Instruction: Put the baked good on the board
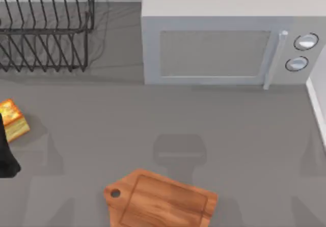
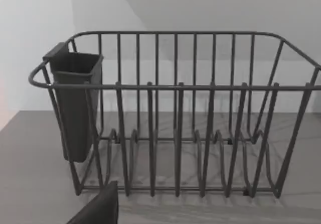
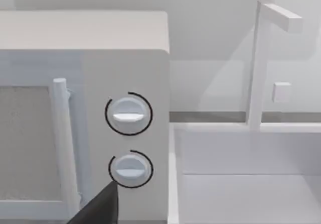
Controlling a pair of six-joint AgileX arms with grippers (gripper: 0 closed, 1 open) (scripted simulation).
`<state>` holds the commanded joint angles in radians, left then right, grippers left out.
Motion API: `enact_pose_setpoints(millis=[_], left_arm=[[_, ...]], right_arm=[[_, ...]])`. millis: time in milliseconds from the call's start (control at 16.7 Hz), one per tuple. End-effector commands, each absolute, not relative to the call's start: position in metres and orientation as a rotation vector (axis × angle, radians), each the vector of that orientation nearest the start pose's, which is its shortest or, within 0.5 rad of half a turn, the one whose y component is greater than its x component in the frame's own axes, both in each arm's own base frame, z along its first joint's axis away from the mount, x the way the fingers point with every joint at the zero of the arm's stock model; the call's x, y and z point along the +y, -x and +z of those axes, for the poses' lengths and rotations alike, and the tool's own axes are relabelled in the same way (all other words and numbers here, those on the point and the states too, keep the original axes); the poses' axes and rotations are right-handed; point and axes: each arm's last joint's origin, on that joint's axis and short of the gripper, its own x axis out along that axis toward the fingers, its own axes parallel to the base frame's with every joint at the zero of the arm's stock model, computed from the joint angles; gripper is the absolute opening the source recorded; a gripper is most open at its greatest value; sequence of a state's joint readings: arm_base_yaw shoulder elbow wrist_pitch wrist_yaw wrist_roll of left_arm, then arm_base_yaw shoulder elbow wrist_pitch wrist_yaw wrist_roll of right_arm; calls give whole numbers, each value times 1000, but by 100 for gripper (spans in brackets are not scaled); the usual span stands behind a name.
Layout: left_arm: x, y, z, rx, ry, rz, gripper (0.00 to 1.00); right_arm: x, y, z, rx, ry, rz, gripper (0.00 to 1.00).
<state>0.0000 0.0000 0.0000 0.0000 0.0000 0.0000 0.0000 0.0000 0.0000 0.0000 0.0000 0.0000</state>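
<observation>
The baked good [image 1: 14, 119], a small golden-yellow block with an orange-brown crust, sits at the table's far left edge. A black part of my left arm [image 1: 6, 155] lies just in front of it and covers its left corner; I cannot tell whether they touch. A dark bit of my left gripper [image 2: 98, 210] shows in the left wrist view. The board [image 1: 162, 200], reddish-brown wood with a holed handle pointing left, lies flat at the front middle, cut off by the view's lower edge. A dark bit of my right gripper [image 3: 98, 209] shows in front of the microwave's knobs.
A wire dish rack [image 1: 46, 28] with a dark cup holder [image 2: 75, 103] stands at the back left. A white microwave [image 1: 224, 38] fills the back middle and right. A white sink with a faucet [image 3: 261, 63] is at the right edge.
</observation>
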Motion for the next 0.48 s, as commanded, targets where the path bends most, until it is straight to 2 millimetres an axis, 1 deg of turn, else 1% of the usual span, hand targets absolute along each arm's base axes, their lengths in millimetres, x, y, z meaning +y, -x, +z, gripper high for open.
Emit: enact_pose_setpoints(millis=[180, 300, 360, 480], left_arm=[[-2, -106, 161, 9, -5, -6, 100], [-4, -107, 167, 56, -36, -31, 100], [-5, -107, 171, 93, -63, -46, 100], [-7, -112, 187, 170, -139, -76, 100]], right_arm=[[-1, -106, 160, 0, 0, 0, 100], [-1, -106, 160, 0, 0, 0, 100], [-1, -106, 160, 0, 0, 0, 100], [-1, -106, 160, 0, 0, 0, 100]])
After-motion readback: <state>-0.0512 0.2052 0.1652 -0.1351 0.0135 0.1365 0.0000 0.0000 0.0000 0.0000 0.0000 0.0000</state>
